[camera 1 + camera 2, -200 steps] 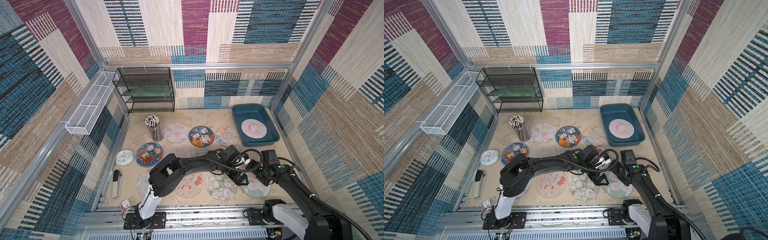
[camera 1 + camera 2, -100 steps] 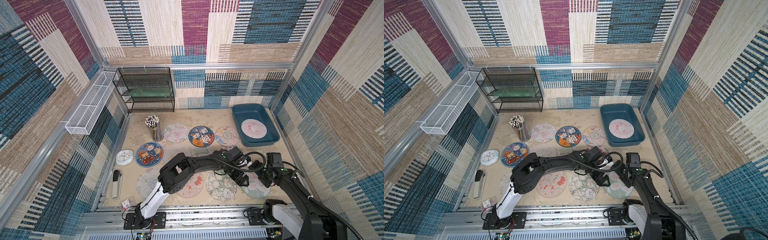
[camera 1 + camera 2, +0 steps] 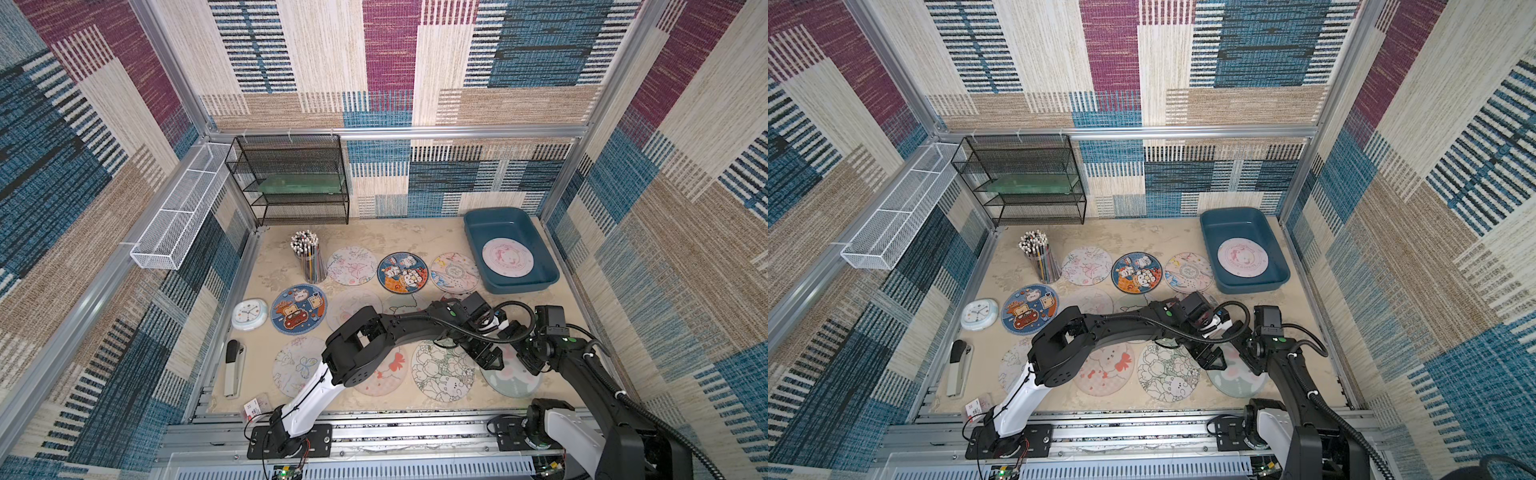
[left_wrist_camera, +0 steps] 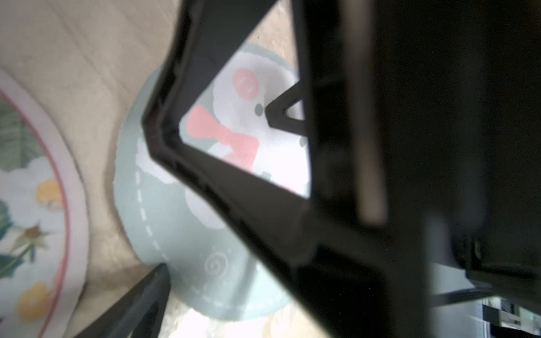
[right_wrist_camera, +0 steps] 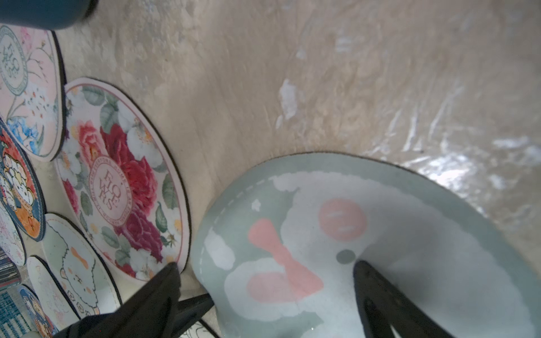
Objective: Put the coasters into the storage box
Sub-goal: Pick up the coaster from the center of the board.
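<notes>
Several round printed coasters lie on the beige table, among them two dark blue ones (image 3: pixel 402 273) (image 3: pixel 298 309). A pink coaster (image 3: pixel 508 257) lies in the dark teal storage box (image 3: pixel 490 226) at the back right. At the front right lies a pale green coaster (image 3: pixel 512 376) (image 5: pixel 307 234). My right gripper (image 5: pixel 266 281) (image 3: pixel 528 362) is open over it, one finger on its face, the other off its raised edge. My left gripper (image 3: pixel 487 358) (image 4: pixel 234 295) stands open at the same coaster's (image 4: pixel 164 210) left edge, close to the right fingers.
A rose-printed coaster (image 5: pixel 123 187) lies behind and to the left of the green one, under my left arm. A pencil cup (image 3: pixel 309 257), white clock (image 3: pixel 249 314) and stapler (image 3: pixel 234 368) stand to the left. A black mesh rack (image 3: pixel 291 183) and white wire basket (image 3: pixel 178 208) line the back left.
The left arm's elbow has swung rightward and forward while its gripper stayed by the green coaster. The right gripper shifted slightly right and nearer.
</notes>
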You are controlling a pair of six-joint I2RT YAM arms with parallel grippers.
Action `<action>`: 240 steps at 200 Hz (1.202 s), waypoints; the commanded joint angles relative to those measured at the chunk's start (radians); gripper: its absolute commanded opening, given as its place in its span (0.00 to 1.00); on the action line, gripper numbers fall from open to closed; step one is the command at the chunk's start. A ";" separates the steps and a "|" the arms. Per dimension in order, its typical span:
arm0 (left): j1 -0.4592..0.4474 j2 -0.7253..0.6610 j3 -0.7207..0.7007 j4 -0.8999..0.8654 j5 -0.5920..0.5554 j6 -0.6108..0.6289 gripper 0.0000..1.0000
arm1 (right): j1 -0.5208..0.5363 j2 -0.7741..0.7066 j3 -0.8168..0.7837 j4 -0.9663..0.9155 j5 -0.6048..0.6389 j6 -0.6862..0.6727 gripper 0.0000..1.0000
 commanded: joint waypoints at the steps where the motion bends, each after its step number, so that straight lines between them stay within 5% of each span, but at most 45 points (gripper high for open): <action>1: -0.021 0.033 0.012 -0.072 0.106 0.016 0.93 | 0.002 0.043 -0.033 0.076 -0.029 -0.034 0.95; 64: -0.035 0.073 0.082 -0.125 0.149 0.052 0.83 | 0.001 0.038 -0.029 0.080 -0.028 -0.035 0.95; 93: -0.044 0.102 0.123 -0.162 0.161 0.068 0.59 | 0.001 0.031 -0.028 0.080 -0.026 -0.036 0.95; 154: -0.055 0.125 0.157 -0.177 0.167 0.072 0.44 | -0.009 0.006 -0.022 0.063 -0.019 -0.041 0.95; 220: -0.058 0.152 0.198 -0.202 0.177 0.075 0.00 | -0.026 -0.027 -0.006 0.038 -0.010 -0.054 0.95; 240: -0.058 0.147 0.203 -0.205 0.170 0.075 0.00 | -0.028 -0.039 0.008 0.027 -0.008 -0.055 0.95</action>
